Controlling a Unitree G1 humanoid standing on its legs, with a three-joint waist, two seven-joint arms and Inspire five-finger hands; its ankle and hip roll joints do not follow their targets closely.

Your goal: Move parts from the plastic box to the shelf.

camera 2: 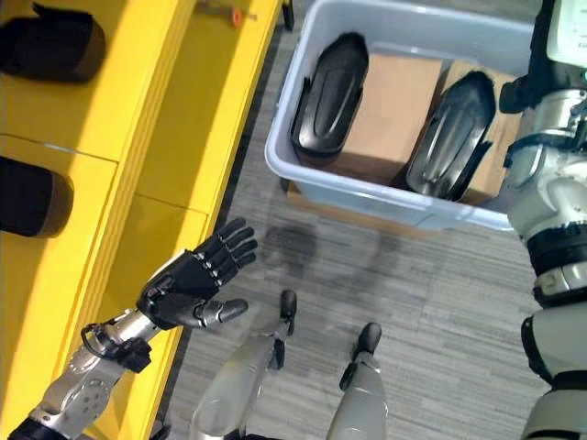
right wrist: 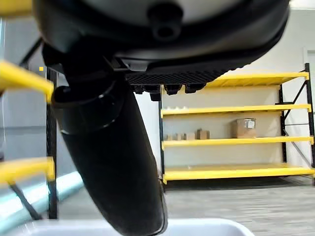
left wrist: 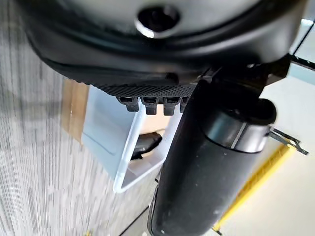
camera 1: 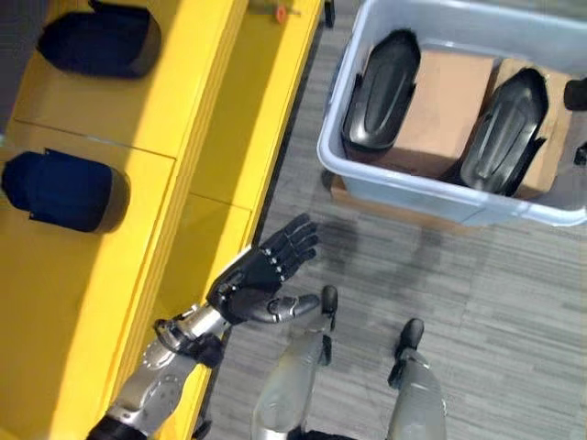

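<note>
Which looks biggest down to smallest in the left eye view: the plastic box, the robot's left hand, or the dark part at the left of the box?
1. Plastic box, clearly the largest.
2. Dark part at the left of the box.
3. Left hand, though it looks nearer the camera, so its rank against the part is unsure.

Glossy black parts [camera 1: 381,92] in a smooth plastic box [camera 1: 404,179]; painted yellow shelf [camera 1: 110,119].

grey floor [camera 1: 477,302], far yellow racking [right wrist: 236,142] w/ cardboard boxes [right wrist: 244,127]
</note>
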